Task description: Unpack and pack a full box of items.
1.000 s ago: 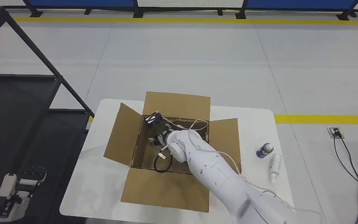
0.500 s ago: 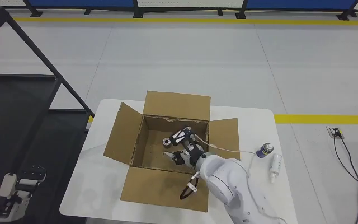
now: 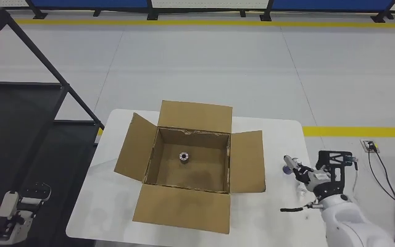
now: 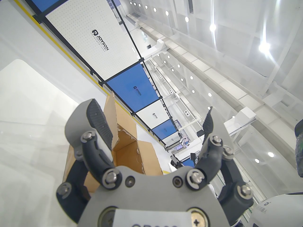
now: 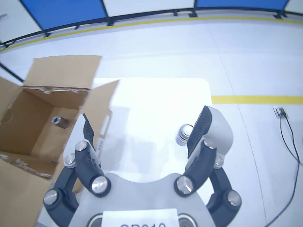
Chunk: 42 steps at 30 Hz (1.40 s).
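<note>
**Repacking under way: one piece in the box, one can and one bottle out on the bench**

The cardboard box (image 3: 195,116) stands open on the bench (image 3: 99,197) with all four flaps folded outward; on its floor lies a single small cylinder (image 3: 183,157), brown-bodied with a metal end, near the middle and apart from the walls. Out on the bench, well to the side of the box, stand one small can (image 3: 287,165), upright, and one white bottle.

The right claw (image 5: 145,114) hangs over the bench by that can, spread wide and pinching nothing; the can sits just beside one of its pads (image 5: 197,128), within the gap as seen from the claw. The left claw (image 4: 151,109) is also spread and empty, tilted up toward the ceiling, with the box just beyond it.

By my reading the unpacking half is done; the cylinder has been put back in, and the can and bottle are yet to be packed.

Count: one box; one cylinder inside; one can and one white bottle outside; two claws, neither carrying anything.
</note>
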Each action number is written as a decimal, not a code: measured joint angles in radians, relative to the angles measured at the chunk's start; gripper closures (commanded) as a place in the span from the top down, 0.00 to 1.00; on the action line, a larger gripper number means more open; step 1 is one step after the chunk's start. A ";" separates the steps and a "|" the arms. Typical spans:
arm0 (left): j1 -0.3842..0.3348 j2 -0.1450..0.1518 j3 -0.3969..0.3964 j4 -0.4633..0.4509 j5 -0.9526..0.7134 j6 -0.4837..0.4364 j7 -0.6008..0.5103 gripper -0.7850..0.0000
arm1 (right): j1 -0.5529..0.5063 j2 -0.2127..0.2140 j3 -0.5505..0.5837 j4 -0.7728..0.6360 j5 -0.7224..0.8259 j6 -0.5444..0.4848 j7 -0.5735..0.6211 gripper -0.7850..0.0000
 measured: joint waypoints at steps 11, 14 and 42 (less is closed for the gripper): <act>0.000 0.000 0.000 0.000 0.000 0.000 0.000 1.00 | 0.154 0.028 0.044 0.395 -0.110 -0.014 0.145 1.00; 0.000 0.000 0.000 0.000 0.000 0.000 0.000 1.00 | 0.196 0.035 0.027 0.473 -0.154 -0.020 0.184 1.00; 0.000 0.000 0.000 0.000 0.000 0.000 0.000 1.00 | 0.354 0.069 -0.024 0.716 -0.169 -0.028 0.319 0.00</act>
